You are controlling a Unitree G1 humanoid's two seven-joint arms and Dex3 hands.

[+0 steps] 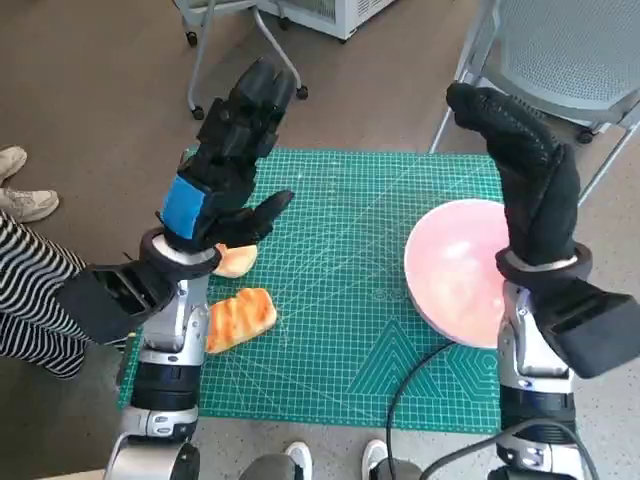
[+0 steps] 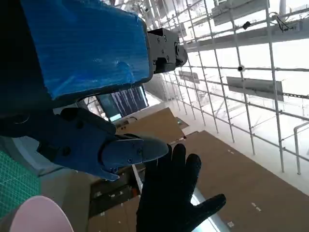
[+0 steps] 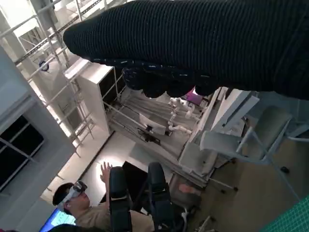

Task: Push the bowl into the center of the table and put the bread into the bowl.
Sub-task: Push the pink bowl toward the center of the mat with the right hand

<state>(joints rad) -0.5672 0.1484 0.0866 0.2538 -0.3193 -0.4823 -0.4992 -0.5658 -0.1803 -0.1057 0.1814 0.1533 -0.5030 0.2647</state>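
Pink bowl [image 1: 455, 280] sits at the right edge of the green mat [image 1: 350, 300], right-centre of the head view, partly behind our right forearm. Bread [image 1: 240, 318] lies lower left on the mat, just beside our left forearm; a 2nd piece [image 1: 237, 260] is just above it, partly hidden under the left hand [image 1: 232, 165]. Bowl and bread are well apart.

Left hand is raised above the mat's upper-left part, fingers spread apart, nothing in it. Right hand [image 1: 525, 165] is raised over the bowl's upper-right side, fingers loosely extended and slightly curled, also holding nothing; in the left wrist view it shows as a spread glove [image 2: 174, 193], w/ a sliver of bowl [image 2: 36, 215] at lower left.

Mat covers the worktop. A black cable [image 1: 420, 375] runs across the mat's lower right. Striped trouser leg [image 1: 30, 290] at left edge, chair [image 1: 560, 60] upper right. Right wrist view shows a seated person [image 3: 84, 205] w/ headset, lower left.
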